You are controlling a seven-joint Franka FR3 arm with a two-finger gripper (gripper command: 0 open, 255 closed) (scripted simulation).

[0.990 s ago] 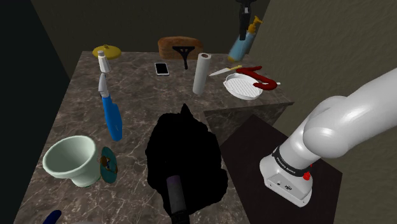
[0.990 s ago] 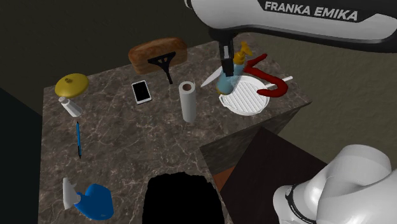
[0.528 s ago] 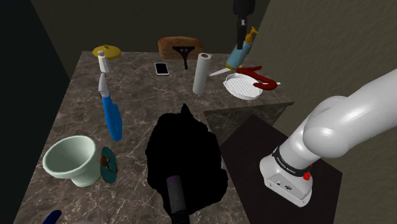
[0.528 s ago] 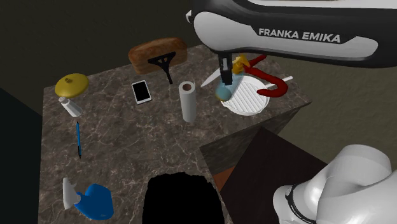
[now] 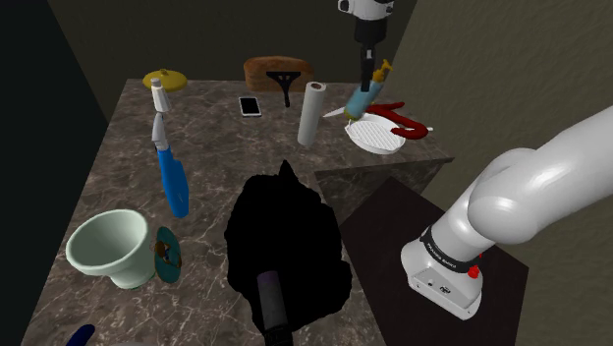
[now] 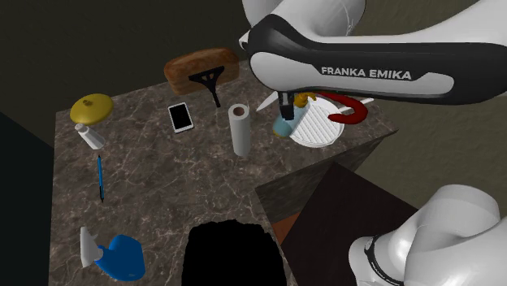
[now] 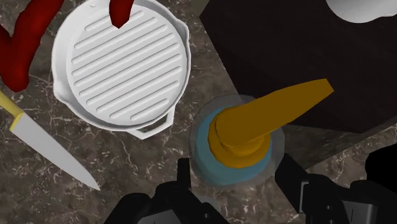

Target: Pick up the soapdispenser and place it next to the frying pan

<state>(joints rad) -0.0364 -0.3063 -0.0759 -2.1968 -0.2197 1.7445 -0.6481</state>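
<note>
A: While the black gripper (image 7: 234,177) is clamped on the soapdispenser (image 7: 242,137), one finger each side of the body, what's the rec. for this step?

B: Step: set-down. Loc.: item hangs just beside the frying pan (image 7: 121,67), over bare marbled countertop (image 7: 137,168). Rec.: lower straight & slow. Shoulder view shows the bottle tilted, so level it first, else the base lands on an edge & tips. Can't tell whether the base touches the top yet. No release till it sits flat. Keep clear of the pan's small loop handle, the part nearest the bottle. Counter edge is close on the side away from the pan, so no drift that way.

A: Item descr.?

B: Soapdispenser, qty 1. Body: round, pale blue, see-through. Top: amber-yellow pump collar w/ long tapering spout, pointing away from the pan. Handling, my guess: top-heavy, smooth wall, prob. slippery.

A: Pan?

B: White, round, ribbed floor. Red curved thing (image 7: 22,44) lies across its rim.
</note>
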